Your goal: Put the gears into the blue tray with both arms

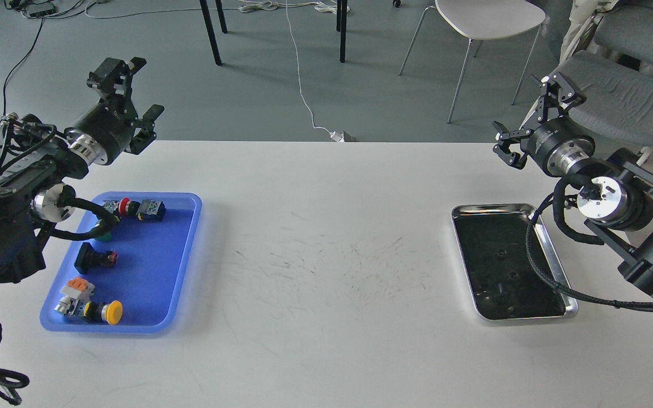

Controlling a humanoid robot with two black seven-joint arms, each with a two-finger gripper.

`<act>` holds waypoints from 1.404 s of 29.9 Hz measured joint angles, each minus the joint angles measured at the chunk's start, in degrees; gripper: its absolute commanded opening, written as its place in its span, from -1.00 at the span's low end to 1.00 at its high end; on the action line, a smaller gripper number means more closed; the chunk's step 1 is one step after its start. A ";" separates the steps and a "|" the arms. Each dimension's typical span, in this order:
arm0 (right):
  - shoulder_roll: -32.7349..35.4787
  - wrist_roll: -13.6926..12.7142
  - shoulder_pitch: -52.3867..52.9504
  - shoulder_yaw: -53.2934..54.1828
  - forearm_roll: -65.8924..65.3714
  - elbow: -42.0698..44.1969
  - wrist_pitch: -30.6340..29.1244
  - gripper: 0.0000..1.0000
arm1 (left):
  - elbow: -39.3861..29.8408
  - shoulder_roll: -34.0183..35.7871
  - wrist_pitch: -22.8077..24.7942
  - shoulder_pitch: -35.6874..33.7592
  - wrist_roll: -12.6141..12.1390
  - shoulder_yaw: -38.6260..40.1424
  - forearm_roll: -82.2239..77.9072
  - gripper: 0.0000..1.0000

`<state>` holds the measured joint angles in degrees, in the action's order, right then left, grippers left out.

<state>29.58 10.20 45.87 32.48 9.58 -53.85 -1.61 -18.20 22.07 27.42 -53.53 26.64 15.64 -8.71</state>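
The blue tray (182,249) lies at the table's left and holds several coloured-capped push buttons (112,312). Inside the shiny steel tray (553,262) at the right, a few tiny dark round shapes, likely the gears (500,255), barely stand out against its dark floor. My left gripper (134,93) hovers open and empty above the table's far left corner, beyond the blue tray. Open and empty too, my right gripper (530,116) hangs over the far right edge, beyond the steel tray. Neither gripper touches anything.
A black cable (536,260) from my right arm loops over the steel tray's right rim. The white table (326,243) between the trays is scuffed. A chair (488,22), table legs and floor cables lie beyond the far edge.
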 measured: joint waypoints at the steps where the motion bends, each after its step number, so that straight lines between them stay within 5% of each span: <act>1: 0.22 0.04 0.13 0.13 0.00 -0.04 -0.73 0.99 | 0.00 0.00 -0.02 0.00 0.00 0.00 0.00 0.99; 42: 12.07 0.19 2.63 -13.75 -13.14 -5.56 -0.68 0.97 | 0.19 -2.76 -1.72 0.29 0.42 3.66 1.15 0.99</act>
<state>41.66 10.39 48.51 18.73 -3.56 -59.42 -2.29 -18.01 19.32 25.70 -53.25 27.07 19.30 -7.55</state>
